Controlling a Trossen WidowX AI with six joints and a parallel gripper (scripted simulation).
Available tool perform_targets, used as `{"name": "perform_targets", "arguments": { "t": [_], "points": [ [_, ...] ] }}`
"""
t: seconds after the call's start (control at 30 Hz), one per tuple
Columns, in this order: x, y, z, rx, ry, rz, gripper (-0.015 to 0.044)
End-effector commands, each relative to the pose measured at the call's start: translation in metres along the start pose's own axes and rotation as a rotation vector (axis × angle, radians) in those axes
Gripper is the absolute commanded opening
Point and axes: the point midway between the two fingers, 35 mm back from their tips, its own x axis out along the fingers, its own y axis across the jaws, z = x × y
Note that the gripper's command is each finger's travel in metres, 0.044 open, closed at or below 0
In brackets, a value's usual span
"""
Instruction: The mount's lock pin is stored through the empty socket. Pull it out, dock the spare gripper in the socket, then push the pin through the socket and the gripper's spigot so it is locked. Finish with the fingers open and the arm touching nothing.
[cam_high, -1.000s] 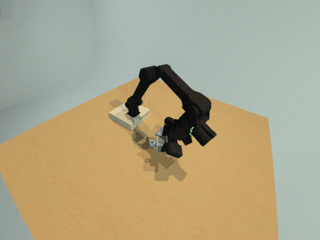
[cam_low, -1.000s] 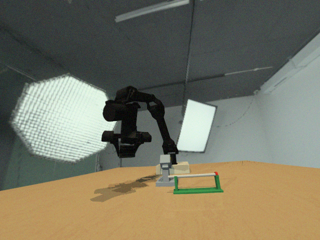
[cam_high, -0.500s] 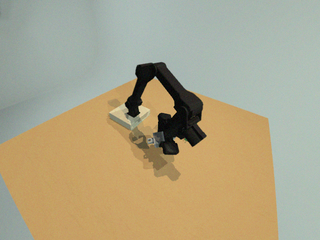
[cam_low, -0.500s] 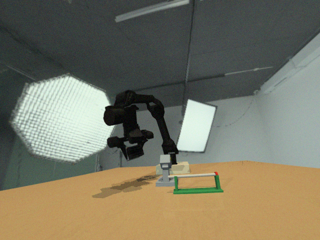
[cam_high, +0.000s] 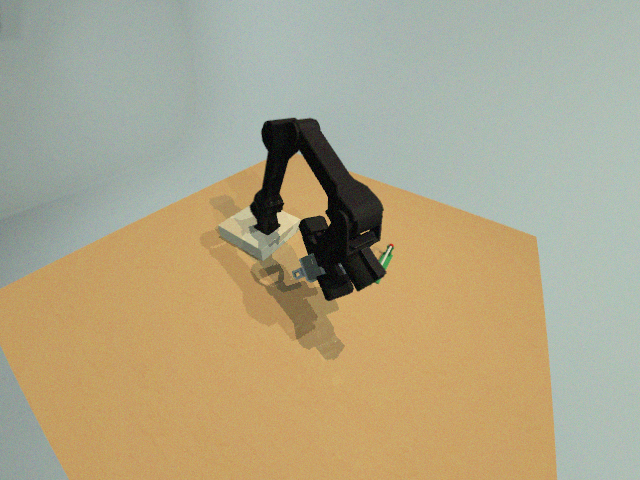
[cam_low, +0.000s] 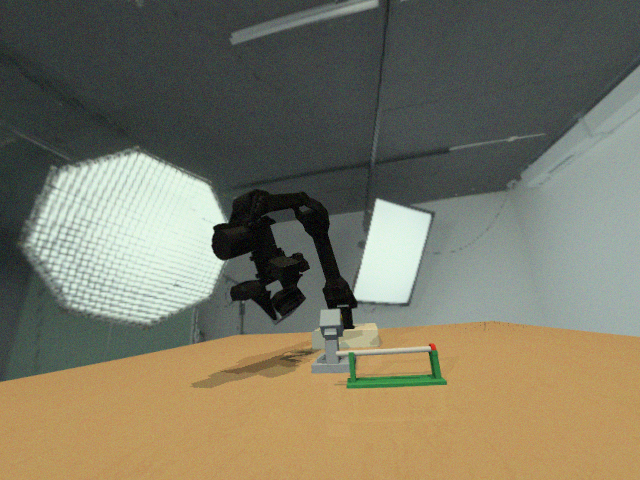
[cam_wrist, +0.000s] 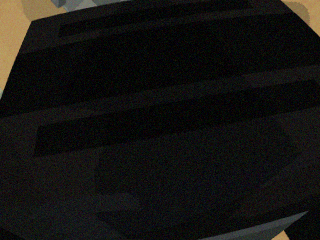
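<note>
Tabletop of flat orange-tan board (cam_high: 155, 361) fills the scene, its corners and straight edges lying well away from everything standing on it, with broad bare surface on all sides of the grey socket mount (cam_low: 329, 347). Behind that mount, the black six-joint arm (cam_high: 330, 170) rises from a cream square base plate (cam_high: 230, 229), arches high, and bends down on the mount's near side. The black parallel-jaw gripper (cam_low: 273, 302) hangs in the air above and left of the mount in the exterior view, well off the board, clenched on the black blocky spare gripper (cam_wrist: 167, 127), which fills the wrist view; a corner of the grey mount shows beyond it at the top there. Just right of the mount sits a green open-frame pin stand (cam_low: 395, 381), standing clear of the mount's foot. The white lock pin with a red tip (cam_low: 385, 350) lies level across that stand's top, its plain end at the mount's side; whether it enters the socket cannot be told.
</note>
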Motion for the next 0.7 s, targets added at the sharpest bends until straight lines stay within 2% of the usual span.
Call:
{"name": "perform_targets", "arguments": {
  "t": [0.0, 0.67],
  "points": [
    [0.003, 0.011, 0.001, -0.080, -0.064, 0.023, 0.0000],
    [0.012, 0.052, 0.013, -0.458, -0.395, 0.027, 0.0000]
  ]
}}
